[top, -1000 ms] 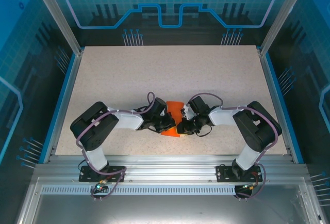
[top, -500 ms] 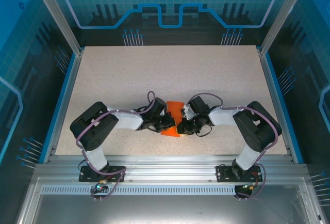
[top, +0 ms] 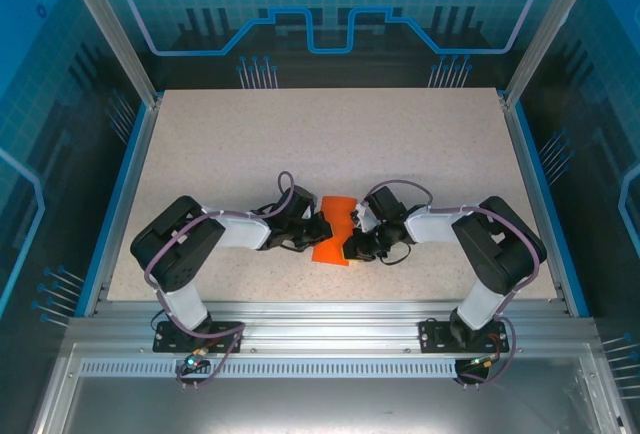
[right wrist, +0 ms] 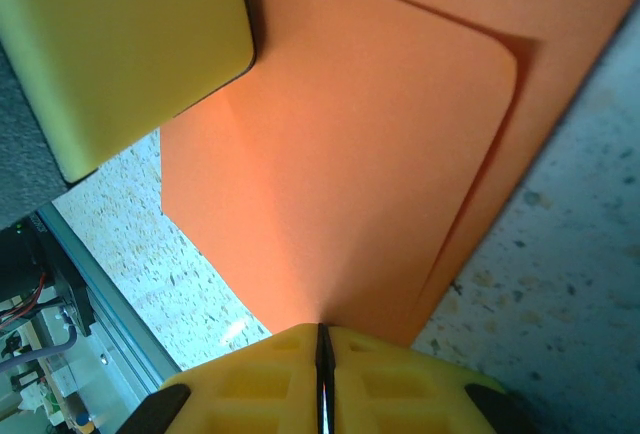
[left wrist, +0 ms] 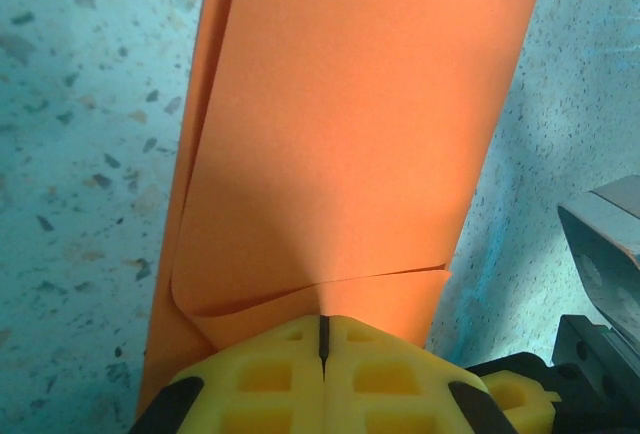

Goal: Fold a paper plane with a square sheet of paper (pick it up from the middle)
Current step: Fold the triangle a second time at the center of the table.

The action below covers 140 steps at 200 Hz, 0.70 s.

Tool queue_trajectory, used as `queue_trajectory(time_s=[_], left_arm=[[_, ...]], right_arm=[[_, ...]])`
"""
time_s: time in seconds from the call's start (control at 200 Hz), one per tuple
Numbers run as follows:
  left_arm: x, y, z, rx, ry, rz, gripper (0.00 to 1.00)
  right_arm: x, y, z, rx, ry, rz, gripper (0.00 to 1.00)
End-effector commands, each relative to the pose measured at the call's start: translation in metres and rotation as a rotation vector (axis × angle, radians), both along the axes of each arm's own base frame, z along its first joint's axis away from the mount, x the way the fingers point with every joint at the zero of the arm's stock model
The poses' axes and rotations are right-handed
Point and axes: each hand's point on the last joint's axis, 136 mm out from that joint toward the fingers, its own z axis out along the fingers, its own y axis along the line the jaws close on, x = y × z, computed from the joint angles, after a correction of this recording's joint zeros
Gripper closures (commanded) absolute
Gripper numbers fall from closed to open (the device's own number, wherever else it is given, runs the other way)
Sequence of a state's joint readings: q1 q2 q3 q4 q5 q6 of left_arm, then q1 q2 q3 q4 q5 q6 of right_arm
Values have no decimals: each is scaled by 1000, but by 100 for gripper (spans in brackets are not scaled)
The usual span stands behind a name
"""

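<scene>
**Worked From Both Sides: Crease Without Tearing**

Top view: shows the square sheet of paper (top: 336, 229), already folded into a small orange strip, low on the table (top: 330, 144) near the front edge. Places the left gripper (top: 318, 237) and right gripper (top: 352, 244) hard against its opposite sides, nearly touching each other. Suggests a fold in mid-course, with no dart shape yet. Calls for slow, matched moves, so that neither arm drags the strip off line.

Left wrist view: shows the left gripper (left wrist: 322, 339) clenched, yellow fingers meeting at a thin seam and sliding over the top of the square sheet of paper (left wrist: 350, 124). Reveals at least two layers, one curling loose just ahead of the fingers. Best to flatten that curl along the table before pressing, or risk a crooked crease.

Right wrist view: shows the right gripper (right wrist: 320, 354) closed on the paper's (right wrist: 350, 174) edge, with a rounded flap lying over a lower layer. Catches a yellow finger (right wrist: 120, 49), probably the left gripper's, just beside the flap. Advises pulling gently and evenly, since thin paper tears at a pinch, and leaving room between the two claws.
</scene>
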State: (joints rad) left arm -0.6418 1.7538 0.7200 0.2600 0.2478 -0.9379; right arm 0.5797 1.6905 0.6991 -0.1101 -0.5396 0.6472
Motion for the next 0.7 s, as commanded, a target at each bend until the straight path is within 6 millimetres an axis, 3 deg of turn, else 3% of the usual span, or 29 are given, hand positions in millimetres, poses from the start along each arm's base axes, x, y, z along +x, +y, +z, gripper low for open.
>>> queue_trajectory(time_s=[0.0, 0.275, 0.695], left_arm=[[13, 44, -24, 147, -25, 100, 100], [15, 60, -29, 171, 0, 127, 100], [30, 74, -19, 206, -25, 136, 100]], right_arm=[[-24, -31, -34, -167, 83, -22, 89], [-23, -30, -33, -162, 83, -24, 89], [-24, -32, -32, -167, 83, -24, 89]])
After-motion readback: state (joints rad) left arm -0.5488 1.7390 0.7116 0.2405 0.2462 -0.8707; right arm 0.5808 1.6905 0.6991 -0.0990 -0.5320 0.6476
